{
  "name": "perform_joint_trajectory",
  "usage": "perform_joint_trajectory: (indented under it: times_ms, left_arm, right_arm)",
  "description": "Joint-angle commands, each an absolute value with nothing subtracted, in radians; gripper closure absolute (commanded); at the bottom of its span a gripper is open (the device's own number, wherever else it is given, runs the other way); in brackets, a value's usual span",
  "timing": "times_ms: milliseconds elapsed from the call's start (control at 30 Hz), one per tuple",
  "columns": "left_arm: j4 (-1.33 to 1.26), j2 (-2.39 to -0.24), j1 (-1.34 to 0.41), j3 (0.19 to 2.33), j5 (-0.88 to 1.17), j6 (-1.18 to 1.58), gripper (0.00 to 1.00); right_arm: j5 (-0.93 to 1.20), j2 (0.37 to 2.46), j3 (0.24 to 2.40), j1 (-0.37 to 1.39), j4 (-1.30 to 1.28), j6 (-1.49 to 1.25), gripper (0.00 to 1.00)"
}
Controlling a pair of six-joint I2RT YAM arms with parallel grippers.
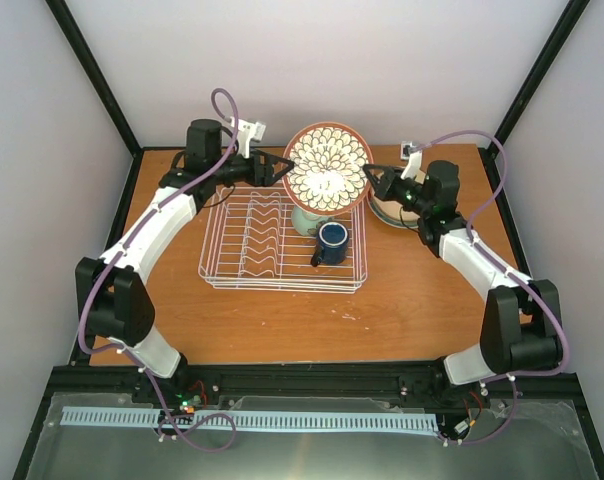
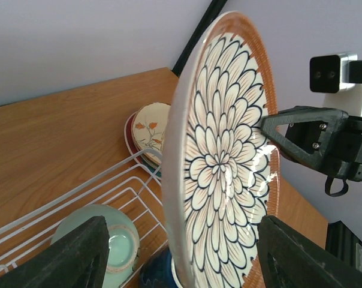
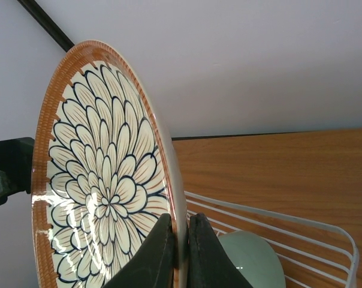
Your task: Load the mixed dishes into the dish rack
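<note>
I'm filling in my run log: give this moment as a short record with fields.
Held item: brown petal plate, upright above the dish rack
Right tool: shut on the plate's rim
Left tool: open, straddling the plate's opposite edge
In rack: pale-green cup, blue mug
Beside rack: plate stack, cream plate on top

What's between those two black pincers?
The flowered plate, held upright between the left pincer and the right pincer, which pinches its rim. The top view shows it.

One petal-patterned plate (image 1: 327,167), one cream leaf-motif plate (image 2: 150,132), one pale-green cup (image 2: 116,245), one dark blue mug (image 1: 331,243) — one wire dish rack (image 1: 244,242).
</note>
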State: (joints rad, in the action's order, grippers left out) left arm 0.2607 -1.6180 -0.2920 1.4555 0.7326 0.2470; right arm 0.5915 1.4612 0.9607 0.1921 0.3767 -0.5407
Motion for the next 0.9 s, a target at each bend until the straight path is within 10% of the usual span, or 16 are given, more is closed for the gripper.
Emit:
perform_joint_trajectory:
  times_ms: [0,267,867]
  left_arm:
    - [0.267,-1.618,-0.295,1.473,0.716,0.221,0.32]
    - [0.201,-1.652,-0.3,1.475,0.81,0.262,0.38]
    - [0.212,-1.662,-0.314,1.484,0.846,0.226,1.0]
  right_arm:
    - [0.624,1.393,1.029,0.196,0.502,-0.566,0.97]
    - [0.666,1.409,1.03,0.198,0.531,-0.606,0.97]
    - [0.751,1.519,1.113,0.278,0.542,-0.629,0.97]
